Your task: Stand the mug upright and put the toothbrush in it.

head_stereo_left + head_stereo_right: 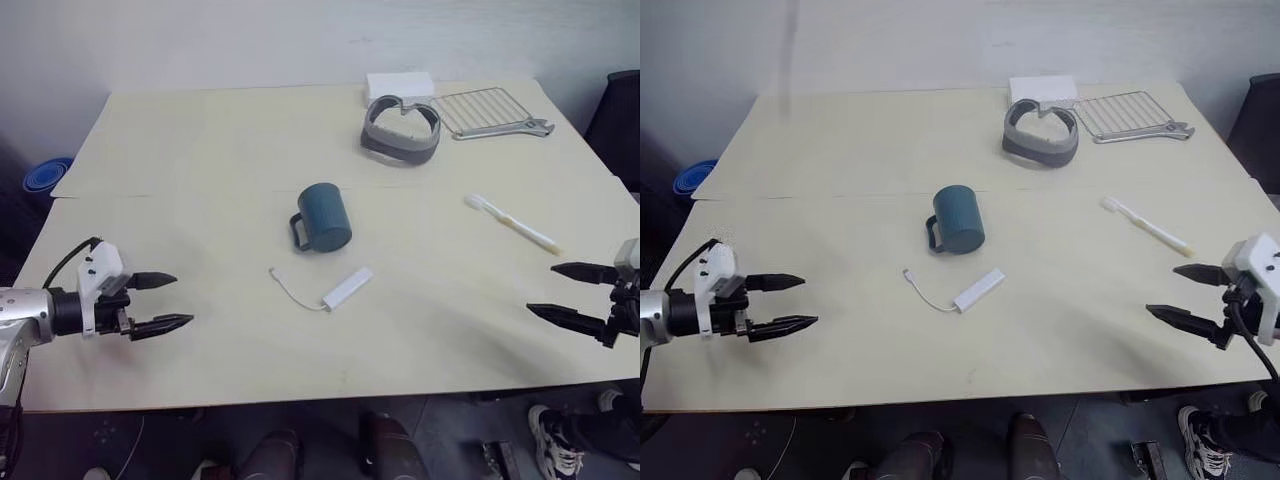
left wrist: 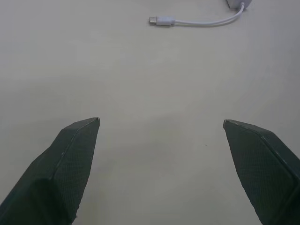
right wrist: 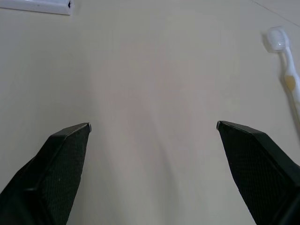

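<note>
The dark teal mug [image 1: 322, 216] rests near the middle of the table, not upright, with its handle toward my left; I cannot tell whether it lies on its side or mouth down. The white toothbrush [image 1: 510, 222] lies flat to the mug's right, its head pointing toward the mug; the right wrist view also catches the toothbrush [image 3: 287, 70]. My left gripper [image 1: 183, 300] hovers open over the table's front left, well short of the mug. My right gripper [image 1: 541, 289] is open at the front right, a little nearer than the toothbrush. Bare table lies between both pairs of fingers.
A short white bar [image 1: 347, 287] with a thin cord lies just in front of the mug. At the back stand a grey curved band [image 1: 401, 128], a white box [image 1: 400, 85] and a wire rack [image 1: 485, 110]. A blue bowl [image 1: 47, 175] sits beyond the table's left edge.
</note>
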You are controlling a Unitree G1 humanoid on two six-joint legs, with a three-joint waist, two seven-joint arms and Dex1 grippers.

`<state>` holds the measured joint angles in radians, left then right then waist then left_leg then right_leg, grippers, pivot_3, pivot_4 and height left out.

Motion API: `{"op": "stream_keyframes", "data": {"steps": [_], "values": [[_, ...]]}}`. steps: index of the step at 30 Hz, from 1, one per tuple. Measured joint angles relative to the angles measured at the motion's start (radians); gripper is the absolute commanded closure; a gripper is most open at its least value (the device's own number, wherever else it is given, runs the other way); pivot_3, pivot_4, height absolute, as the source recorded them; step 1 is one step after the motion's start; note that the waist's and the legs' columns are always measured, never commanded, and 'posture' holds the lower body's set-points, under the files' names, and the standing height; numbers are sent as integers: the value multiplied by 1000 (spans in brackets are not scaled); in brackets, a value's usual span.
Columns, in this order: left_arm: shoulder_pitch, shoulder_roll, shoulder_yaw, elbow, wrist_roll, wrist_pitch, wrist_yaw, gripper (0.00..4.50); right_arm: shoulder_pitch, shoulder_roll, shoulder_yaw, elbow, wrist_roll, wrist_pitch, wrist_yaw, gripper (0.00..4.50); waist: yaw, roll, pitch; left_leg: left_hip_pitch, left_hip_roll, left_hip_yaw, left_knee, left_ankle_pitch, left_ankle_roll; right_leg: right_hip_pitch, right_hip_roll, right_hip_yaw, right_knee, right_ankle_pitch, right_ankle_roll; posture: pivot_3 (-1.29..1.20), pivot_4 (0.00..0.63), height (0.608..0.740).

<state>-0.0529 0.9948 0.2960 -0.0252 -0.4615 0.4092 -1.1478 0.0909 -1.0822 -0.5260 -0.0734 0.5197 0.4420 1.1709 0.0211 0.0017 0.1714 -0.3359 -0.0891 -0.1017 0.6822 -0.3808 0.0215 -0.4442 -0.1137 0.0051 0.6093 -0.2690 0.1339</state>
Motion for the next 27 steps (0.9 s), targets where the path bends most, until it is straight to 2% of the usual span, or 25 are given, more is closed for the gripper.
{"op": "stream_keyframes", "data": {"steps": [10, 15, 22, 27], "values": [[-44, -21, -1, -8, -4, 38, 48, 24, 6, 19, 0, -37, -1, 19, -27, 0, 3, 0, 0, 0, 0, 0, 0, 0, 0, 0, 0, 0, 0, 0, 0, 0, 150, 740], [-100, -75, -1, 1, -6, 48, 100, 24, 6, 30, -2, -45, -3, 17, -47, 0, 3, 0, 0, 0, 0, 0, 0, 0, 0, 0, 0, 0, 0, 0, 0, 0, 150, 740], [-95, -82, -5, -8, -6, 90, 122, 24, 38, 36, -8, -63, -6, 19, -64, 0, 2, 0, 0, 0, 0, 0, 0, 0, 0, 0, 0, 0, 0, 0, 0, 0, 150, 740], [-147, -153, 2, -10, -44, 171, 207, 24, 37, 44, -41, -97, 21, 66, -89, 0, 5, 0, 0, 0, -1, 0, 1, 0, 0, 0, 0, 0, 1, 0, 0, 0, 150, 740]]}}
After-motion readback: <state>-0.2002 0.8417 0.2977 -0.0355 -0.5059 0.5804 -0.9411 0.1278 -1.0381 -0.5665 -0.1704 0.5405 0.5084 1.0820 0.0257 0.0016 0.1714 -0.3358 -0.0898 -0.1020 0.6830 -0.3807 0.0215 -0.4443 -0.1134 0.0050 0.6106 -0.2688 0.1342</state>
